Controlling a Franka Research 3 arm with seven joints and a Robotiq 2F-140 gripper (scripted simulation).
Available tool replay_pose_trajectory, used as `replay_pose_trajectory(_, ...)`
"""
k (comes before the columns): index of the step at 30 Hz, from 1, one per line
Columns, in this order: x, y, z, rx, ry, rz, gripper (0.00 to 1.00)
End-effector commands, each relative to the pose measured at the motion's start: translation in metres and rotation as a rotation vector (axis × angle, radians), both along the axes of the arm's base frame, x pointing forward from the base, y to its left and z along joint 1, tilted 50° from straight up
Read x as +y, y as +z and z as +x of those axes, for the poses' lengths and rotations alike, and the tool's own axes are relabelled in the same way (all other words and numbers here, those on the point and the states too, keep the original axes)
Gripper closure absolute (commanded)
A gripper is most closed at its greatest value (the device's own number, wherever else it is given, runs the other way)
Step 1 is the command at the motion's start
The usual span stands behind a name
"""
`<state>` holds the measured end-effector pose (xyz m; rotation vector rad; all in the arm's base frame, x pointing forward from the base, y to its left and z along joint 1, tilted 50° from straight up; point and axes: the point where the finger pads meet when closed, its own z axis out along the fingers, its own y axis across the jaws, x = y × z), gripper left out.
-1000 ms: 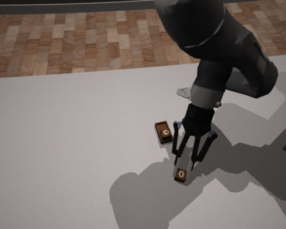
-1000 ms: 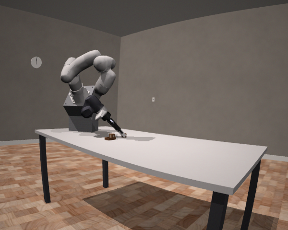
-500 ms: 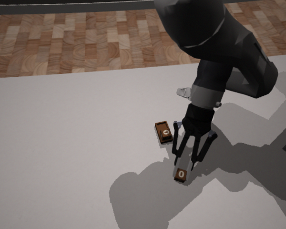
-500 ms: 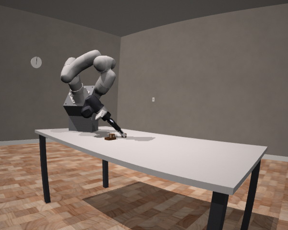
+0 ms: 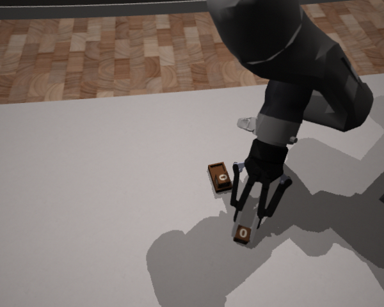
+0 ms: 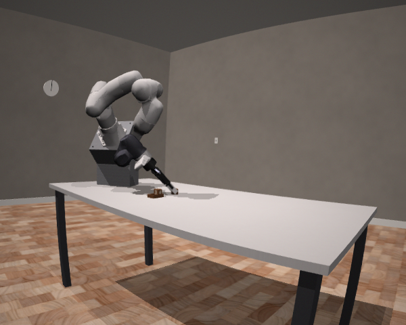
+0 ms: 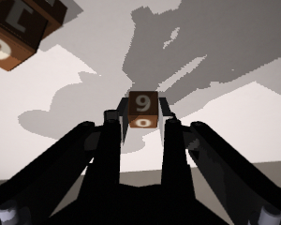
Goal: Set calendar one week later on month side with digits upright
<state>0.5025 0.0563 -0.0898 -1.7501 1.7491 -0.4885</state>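
A small brown digit cube (image 5: 242, 233) (image 7: 142, 110) rests on the white table (image 5: 86, 198), out in front of the tray. Its top face shows a 0, and the wrist view shows a 9 face above a 0 face. My gripper (image 5: 244, 227) (image 6: 172, 189) (image 7: 143, 108) reaches down at a slant. Its fingers flank this cube closely, just eased off its sides. The brown tray (image 5: 215, 167) (image 6: 151, 196) lies flat on the table just behind and to the left. It holds the other cube (image 5: 223, 178) (image 6: 158, 191) (image 7: 11, 35), which has a 0 on top.
The robot's base block (image 6: 108, 168) stands at the table's far end. The arm casts broad shadows around the tray. The table's far edge (image 5: 119, 94) meets wooden floor beyond.
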Motion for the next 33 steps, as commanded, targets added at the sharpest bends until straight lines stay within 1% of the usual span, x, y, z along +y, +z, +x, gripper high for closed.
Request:
replay_pose_trajectory(1,0.0014,-0.0012,-0.0009,0.002,0.003,0.004,0.76)
replay_pose_trajectory(11,0.0014,-0.0012,-0.0009,0.002,0.003,0.004,0.71)
replay_pose_trajectory(12,0.0014,-0.0012,-0.0009,0.002,0.003,0.004,0.59)
replay_pose_trajectory(33,0.0022,-0.0003,-0.0016,0.002,0.003,0.004,0.59)
